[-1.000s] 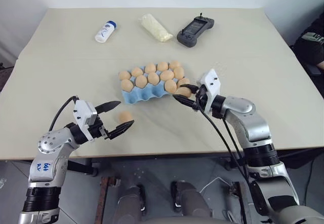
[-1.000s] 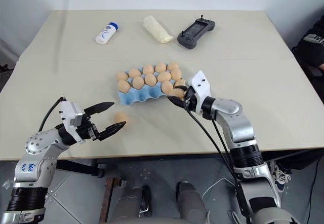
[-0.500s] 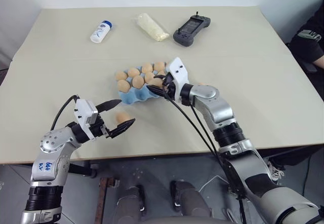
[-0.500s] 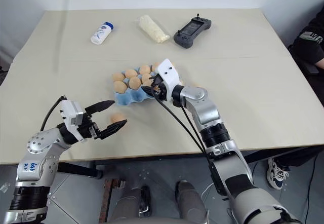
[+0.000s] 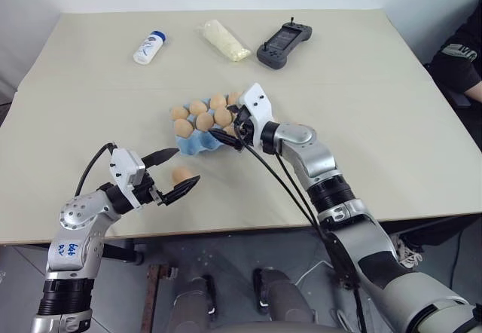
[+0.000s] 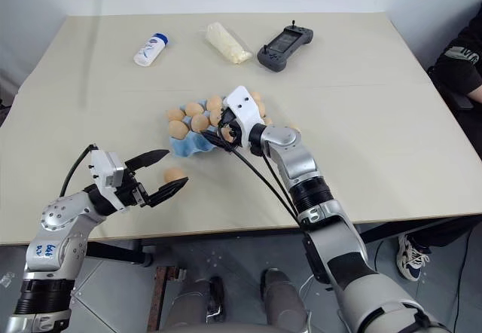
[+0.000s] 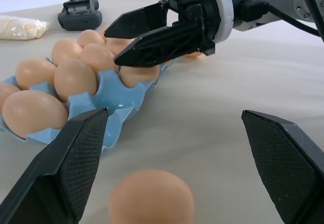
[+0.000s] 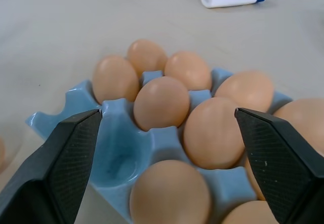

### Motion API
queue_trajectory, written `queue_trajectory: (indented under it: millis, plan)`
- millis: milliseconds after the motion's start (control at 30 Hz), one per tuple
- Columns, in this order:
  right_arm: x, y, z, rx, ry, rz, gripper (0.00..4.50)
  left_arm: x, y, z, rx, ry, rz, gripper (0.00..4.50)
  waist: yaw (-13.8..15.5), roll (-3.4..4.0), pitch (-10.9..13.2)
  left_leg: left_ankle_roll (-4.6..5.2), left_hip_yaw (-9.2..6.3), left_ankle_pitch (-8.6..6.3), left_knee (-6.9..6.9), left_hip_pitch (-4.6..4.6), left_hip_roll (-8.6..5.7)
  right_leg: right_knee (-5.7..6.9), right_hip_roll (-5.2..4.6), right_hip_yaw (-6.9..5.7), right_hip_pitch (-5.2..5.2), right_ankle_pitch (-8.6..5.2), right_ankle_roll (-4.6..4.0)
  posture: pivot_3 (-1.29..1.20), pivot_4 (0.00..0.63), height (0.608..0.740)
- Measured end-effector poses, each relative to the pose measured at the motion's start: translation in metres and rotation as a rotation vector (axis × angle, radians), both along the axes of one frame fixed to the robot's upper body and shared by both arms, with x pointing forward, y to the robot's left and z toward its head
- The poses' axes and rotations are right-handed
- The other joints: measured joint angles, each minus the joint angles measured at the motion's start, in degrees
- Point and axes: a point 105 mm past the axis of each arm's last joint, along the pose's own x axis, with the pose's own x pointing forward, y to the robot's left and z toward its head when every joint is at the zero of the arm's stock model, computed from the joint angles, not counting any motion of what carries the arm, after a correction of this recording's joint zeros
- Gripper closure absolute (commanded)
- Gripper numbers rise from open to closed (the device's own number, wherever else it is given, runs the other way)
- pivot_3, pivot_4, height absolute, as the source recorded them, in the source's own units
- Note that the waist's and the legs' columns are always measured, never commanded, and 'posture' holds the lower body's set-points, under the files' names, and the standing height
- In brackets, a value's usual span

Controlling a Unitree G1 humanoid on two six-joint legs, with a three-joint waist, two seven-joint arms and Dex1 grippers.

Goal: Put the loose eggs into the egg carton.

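My left gripper [image 5: 172,172] stands wide around the loose egg [image 5: 183,175] beside the egg carton [image 5: 193,143]; it's fragile, probably slick, so I'd pinch its middle softly

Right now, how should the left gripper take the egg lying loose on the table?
Grip the loose egg across its narrow middle, coming in level from the robot's side. It lies on its side, apart from the carton, and the open left gripper already brackets it.

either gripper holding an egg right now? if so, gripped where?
Nothing held. Left gripper is open around a loose egg on the table, not touching. Right gripper is open over the egg carton.
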Motion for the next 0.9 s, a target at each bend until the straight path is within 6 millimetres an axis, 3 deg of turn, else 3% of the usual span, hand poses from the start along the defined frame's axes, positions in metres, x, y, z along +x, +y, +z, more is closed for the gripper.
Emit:
queue_trajectory:
  millis: [100,167,433,633,900]
  plan:
    - [-0.003,-0.021,0.022,0.034,-0.062,-0.012,0.07,0.000,0.000,0.000,0.000,-0.002,-0.002,0.00,0.1,0.00,0.0,0.00,-0.03,-0.01,-0.05,0.00,0.00,-0.06,-0.01,-0.02,0.01,0.00,0.00,0.00,0.150,0.740]
    - [-0.011,-0.036,0.025,0.041,-0.075,-0.008,0.07,0.000,-0.001,0.001,-0.001,-0.004,-0.006,0.00,0.3,-0.01,0.0,0.01,-0.04,0.00,-0.10,0.00,0.00,-0.12,-0.02,-0.04,0.03,0.00,0.00,0.00,0.150,0.740]
    - [-0.052,-0.098,0.005,0.026,-0.013,0.014,0.07,0.002,-0.006,0.004,0.000,-0.013,-0.041,0.00,0.3,-0.01,0.0,0.12,0.00,0.05,-0.20,0.04,-0.01,-0.19,0.01,0.00,0.04,0.00,0.00,0.00,0.150,0.740]
    - [-0.077,-0.165,-0.015,0.036,0.073,-0.097,0.07,0.004,-0.007,0.003,0.001,-0.006,-0.059,0.00,0.9,-0.01,0.0,0.23,0.01,0.11,-0.19,0.08,-0.02,-0.20,0.01,0.04,0.10,0.00,0.01,0.00,0.150,0.740]
    - [-0.096,-0.211,-0.034,-0.006,0.151,-0.199,0.07,0.005,-0.007,0.003,0.004,-0.009,-0.077,0.00,1.3,-0.01,0.0,0.26,0.03,0.14,-0.12,0.13,-0.02,-0.12,0.03,0.11,0.11,0.00,0.01,0.00,0.150,0.740]
